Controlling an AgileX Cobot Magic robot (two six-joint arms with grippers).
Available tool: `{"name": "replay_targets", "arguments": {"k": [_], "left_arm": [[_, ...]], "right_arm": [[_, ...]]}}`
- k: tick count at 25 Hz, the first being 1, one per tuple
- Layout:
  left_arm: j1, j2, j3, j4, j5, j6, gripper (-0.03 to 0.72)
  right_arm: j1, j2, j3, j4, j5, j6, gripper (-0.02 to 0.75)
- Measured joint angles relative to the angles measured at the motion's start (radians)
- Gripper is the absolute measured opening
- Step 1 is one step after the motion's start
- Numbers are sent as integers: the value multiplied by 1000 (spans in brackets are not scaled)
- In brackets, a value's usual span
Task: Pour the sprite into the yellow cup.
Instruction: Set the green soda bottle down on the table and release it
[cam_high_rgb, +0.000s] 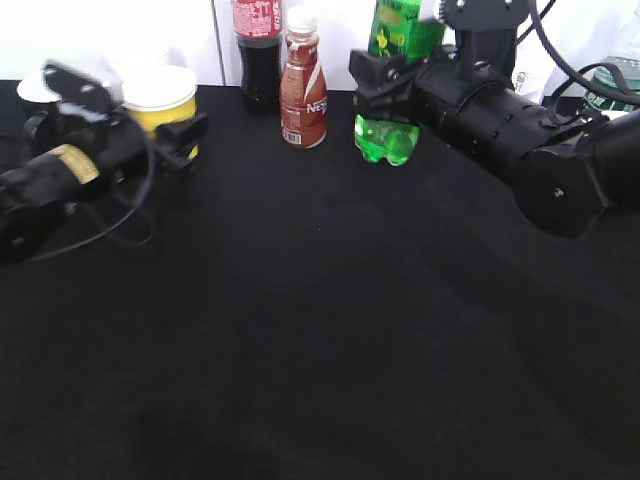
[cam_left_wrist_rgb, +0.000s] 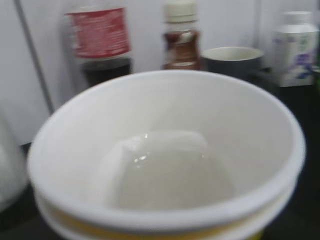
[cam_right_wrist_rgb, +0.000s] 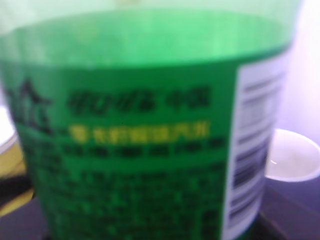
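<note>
Far out at the 10 o'clock edge of the black table (cam_high_rgb: 320, 330), the left gripper (cam_high_rgb: 175, 140) sits closed around the yellow cup (cam_high_rgb: 160, 100), its dark fingers at the cup's side; the left wrist view looks at a slant into the white interior, where a little clear liquid seems to lie at the bottom. Moving right along the back row toward 12 o'clock stand a cola bottle with a red label (cam_high_rgb: 258, 50) and, just beside it, a brown Nestlé drink bottle (cam_high_rgb: 303, 90) with a cream cap. At about 1 o'clock the right gripper (cam_high_rgb: 385, 85) is clamped on the sprite (cam_high_rgb: 390, 135) at label height, the lobed base apparently raised off the table and the bottle roughly upright; the right wrist view is filled by the blurred green label. Bottle and cup are well apart, with the brown bottle between them, so carrying the sprite leftward low could knock that bottle over. I cannot tell whether the sprite's cap is off. Tipping before the neck is over the rim would spill onto the cloth, and the cup could shift if its hold is slack.
</note>
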Motion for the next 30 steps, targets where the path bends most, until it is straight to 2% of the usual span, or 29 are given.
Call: {"name": "replay_targets", "arguments": {"k": [8,14,17,19,22,23,27,30], "left_arm": [[0,183,-238,8,95,-31,430],[0,184,-250,49,125,-72,533],[0,184,-204,55,123,-75,590],[0,167,-164,43,108,-77,596],[3,73,-29,40,133,-77,597],[3,-13,60,38,150,-77,597],[2,-240,263,35,246,-76,591],[-18,-443,307,35,440,-76,591]], "right_arm": [[-1,0,0,26,21,-52,439],[-1,0,0,42,22,-55,439],[-1,0,0,42,23,-58,439],[-1,0,0,48,23,-61,439],[-2,0,0,139,22,-106,439],[-24,0,0,184,17,-111,439],[-133,22,-1,210,-23,-124,439],[-190,146,-18,213,-100,-131,439]]}}
